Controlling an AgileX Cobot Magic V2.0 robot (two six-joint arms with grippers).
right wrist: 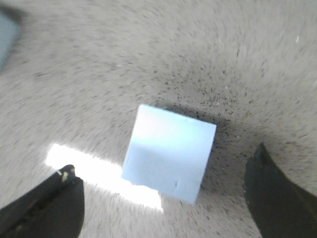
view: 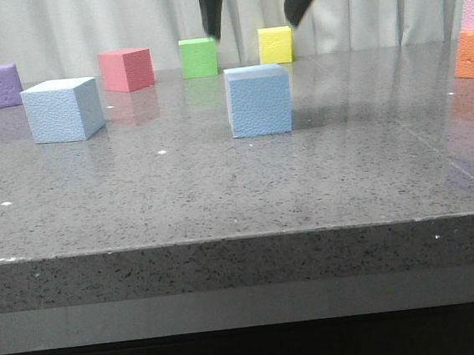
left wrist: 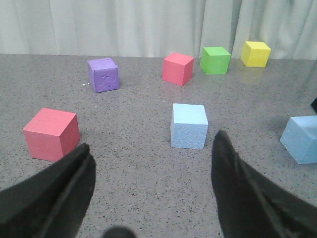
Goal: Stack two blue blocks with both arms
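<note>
Two blue blocks rest apart on the grey table (view: 222, 196): left block (view: 63, 109), centre block (view: 258, 100). Right gripper (right wrist: 163, 198) hangs above the centre block, fingers spread, empty. Left gripper (left wrist: 151, 163) likewise spread, holding nothing.

Pale curtain (view: 388, 3); speckled grey table (view: 222, 196)

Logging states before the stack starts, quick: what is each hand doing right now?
Left hand: open, holding nothing.
Right hand: open, holding nothing, fingers apart above a blue block on the table.
</note>
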